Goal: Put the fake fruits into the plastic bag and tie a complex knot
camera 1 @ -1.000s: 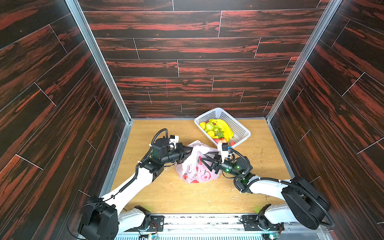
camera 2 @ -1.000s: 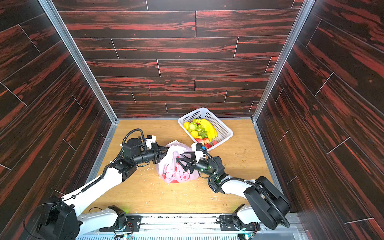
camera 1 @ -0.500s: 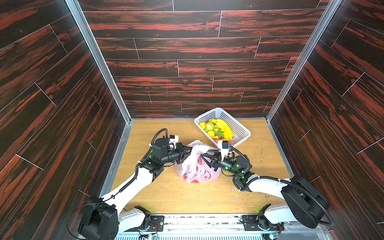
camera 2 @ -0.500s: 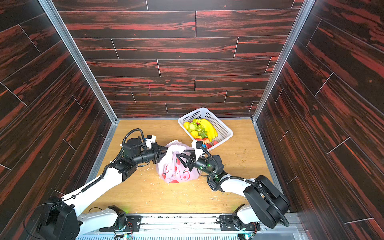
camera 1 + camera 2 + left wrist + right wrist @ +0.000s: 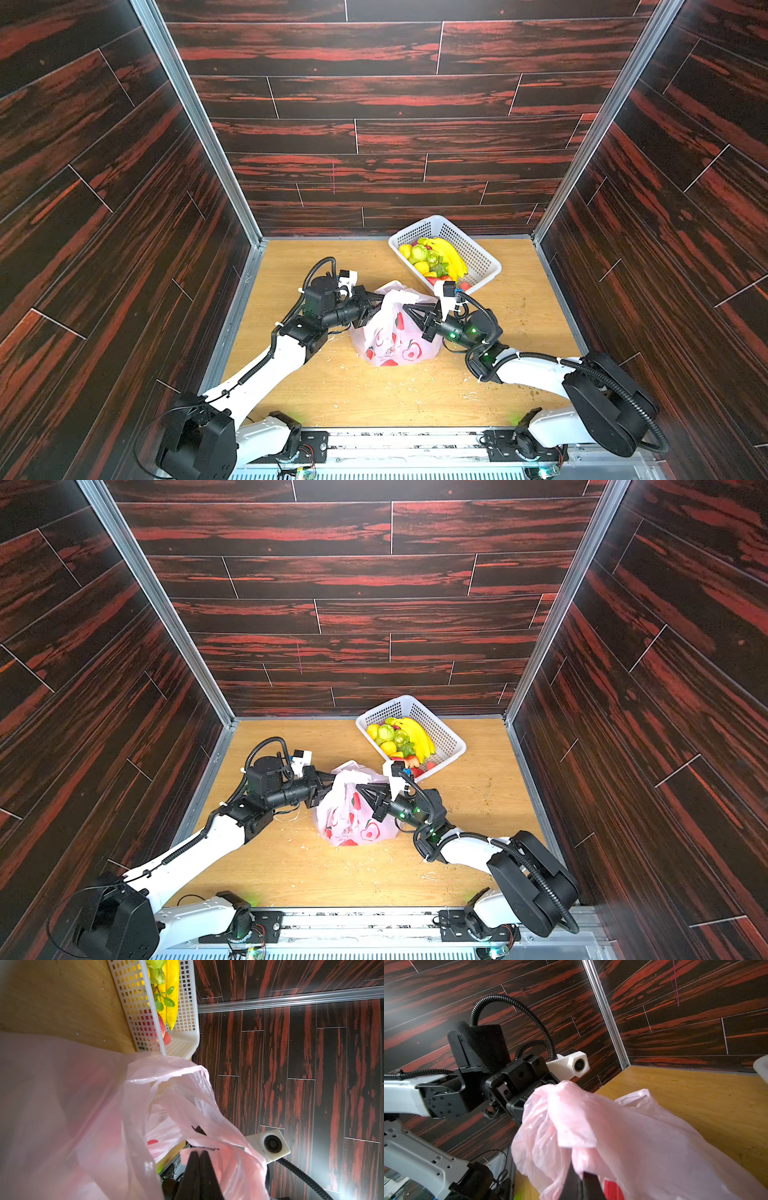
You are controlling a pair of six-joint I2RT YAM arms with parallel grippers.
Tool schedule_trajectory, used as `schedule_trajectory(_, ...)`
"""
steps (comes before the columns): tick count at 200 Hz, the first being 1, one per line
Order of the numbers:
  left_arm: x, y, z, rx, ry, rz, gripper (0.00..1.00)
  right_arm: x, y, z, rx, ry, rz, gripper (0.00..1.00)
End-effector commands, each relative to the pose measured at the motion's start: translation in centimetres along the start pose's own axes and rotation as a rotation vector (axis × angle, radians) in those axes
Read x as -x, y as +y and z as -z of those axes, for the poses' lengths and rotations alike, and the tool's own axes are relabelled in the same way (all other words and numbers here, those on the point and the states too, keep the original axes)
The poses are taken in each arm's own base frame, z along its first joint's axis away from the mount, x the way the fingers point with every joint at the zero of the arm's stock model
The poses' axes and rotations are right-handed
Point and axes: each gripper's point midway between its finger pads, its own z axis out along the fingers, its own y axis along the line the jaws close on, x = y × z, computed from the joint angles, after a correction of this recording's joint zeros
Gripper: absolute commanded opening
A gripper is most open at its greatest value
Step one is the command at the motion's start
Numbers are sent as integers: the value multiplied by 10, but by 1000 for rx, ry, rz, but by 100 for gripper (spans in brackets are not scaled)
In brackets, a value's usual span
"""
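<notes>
Looking at both top views, you see the plastic bag standing on the counter, just beside the white basket. Your left end effector is closed tight on the thin pink film at the top of the bag, and your right end effector pinches the same film from the opposite side. The fake fruits, bananas, green ones and strawberries, lie in the basket; whether any is inside the bag, you cannot tell.

dark streaked walls, pale wood floor
</notes>
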Motion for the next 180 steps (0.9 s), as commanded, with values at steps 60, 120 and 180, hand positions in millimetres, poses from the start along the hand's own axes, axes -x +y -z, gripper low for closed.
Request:
schedule_trajectory(60,37,0,26,36,-158,-58,0,-21,-4,32,-110,90,-20,0)
schedule_trajectory(120,58,8,39,77,-219,-89,0,-43,-20,59,-254,199,-56,0)
schedule_trajectory(180,78,35,55,158,-281,-113,0,-57,-53,90,-426,264,-153,0)
